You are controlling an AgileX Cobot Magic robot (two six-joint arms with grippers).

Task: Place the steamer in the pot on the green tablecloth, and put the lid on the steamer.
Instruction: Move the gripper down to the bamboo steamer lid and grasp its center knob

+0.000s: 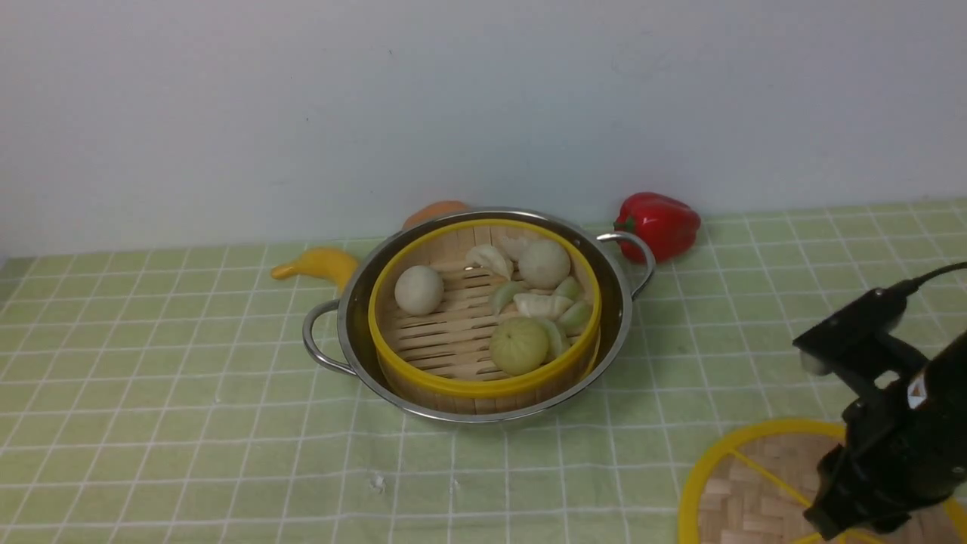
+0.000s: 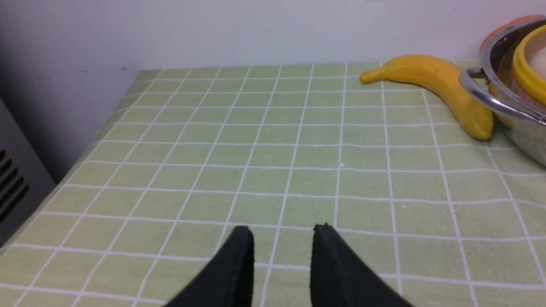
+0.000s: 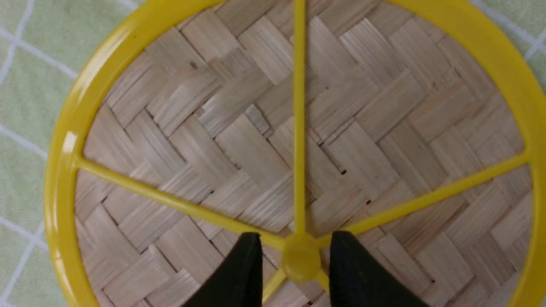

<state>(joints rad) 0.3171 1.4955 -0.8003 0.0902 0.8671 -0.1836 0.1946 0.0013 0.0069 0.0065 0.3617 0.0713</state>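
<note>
In my front view, the right gripper (image 1: 822, 491) reaches down over the lid (image 1: 763, 483), right of and nearer than the pot (image 1: 347, 332) holding the steamer (image 1: 483, 389). My left wrist view shows the left gripper (image 2: 283, 232) spread; the right wrist view, spread fingers around the lid's knob (image 3: 301, 258).

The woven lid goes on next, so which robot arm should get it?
The right, I think: its open gripper hovers over the lid's knob, while the left gripper has only tablecloth beneath.
</note>
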